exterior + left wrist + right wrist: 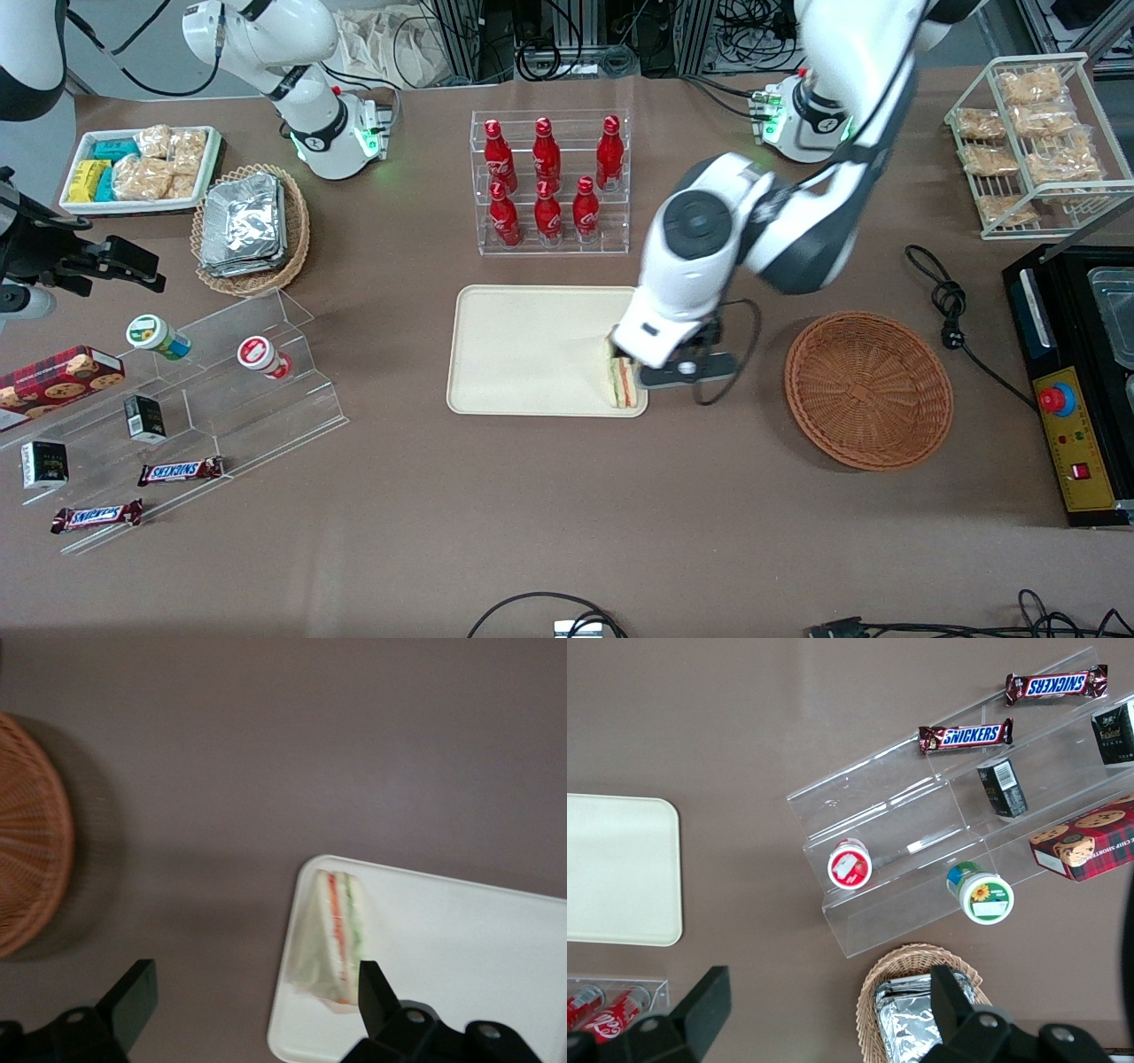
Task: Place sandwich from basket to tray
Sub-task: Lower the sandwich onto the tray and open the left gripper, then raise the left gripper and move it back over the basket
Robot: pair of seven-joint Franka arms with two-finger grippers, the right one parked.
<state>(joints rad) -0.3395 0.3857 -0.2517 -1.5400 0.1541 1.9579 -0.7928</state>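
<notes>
Now sandwich (335, 935) on tray (461, 939) corner, gripper (252, 997) above, fingers (133, 997) spread wide, one fingertip just beside it, basket (868, 388) well apart

My gripper (252, 1010) is hanging spread above the tray's (532, 354) corner, one finger (376, 997) crowding the sandwich (335, 935); bare tabletop (266, 753) is lying between tray and basket (27, 873).

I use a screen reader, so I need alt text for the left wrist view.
A sandwich lies on the corner of a cream tray, just below the open gripper. A reddish-brown wicker basket, apart from the tray, sits on the brown table.
</notes>
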